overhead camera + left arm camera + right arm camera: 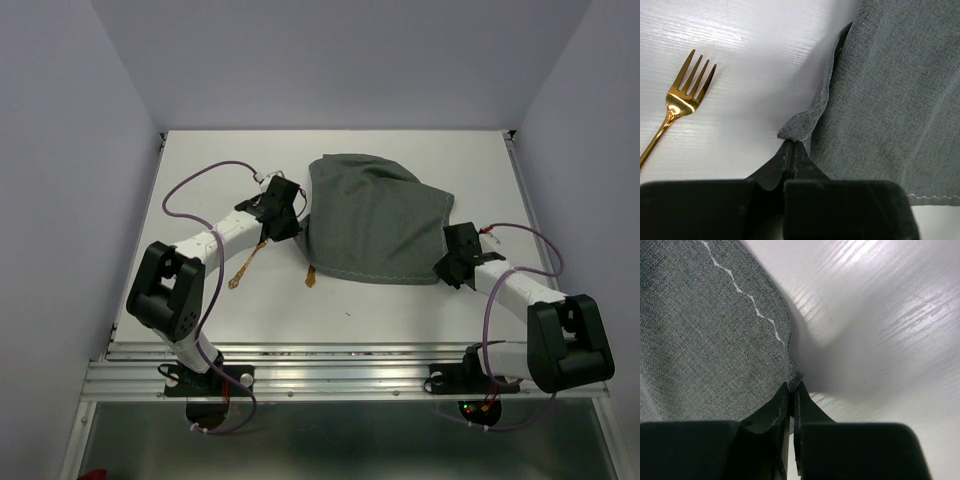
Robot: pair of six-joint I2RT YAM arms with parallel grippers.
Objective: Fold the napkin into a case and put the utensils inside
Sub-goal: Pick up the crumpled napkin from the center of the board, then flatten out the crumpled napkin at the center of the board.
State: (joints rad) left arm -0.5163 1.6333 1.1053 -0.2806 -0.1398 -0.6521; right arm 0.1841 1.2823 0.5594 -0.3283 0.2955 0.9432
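Okay, both grips are on, but neither has much cloth. Your left fingers (782,162) are pressed together on just the tip of a folded corner at the napkin's (375,225) left edge. Your right fingers (780,400) pinch an equally small nub at its near-right corner, right by the stitched hem. The napkin lies loosely doubled mid-table, a bit toward the far side, not yet a case.

Risks from here, imo:
- Slip: w/ so little fabric in each pinch, a quick lift or pull could drop a corner, and the fold then goes crooked.
- Uneven travel: if one arm leads the other, the cloth skews or bunches instead of making a straight strip.
- Utensils: the fork (682,97) lies on the table (400,310) just beside the left fingers and under that forearm, so a low sweep could knock it. The second utensil (312,277) lies at the near hem. Can't tell if its end is under the cloth; if so, dragging the napkin will take it along.
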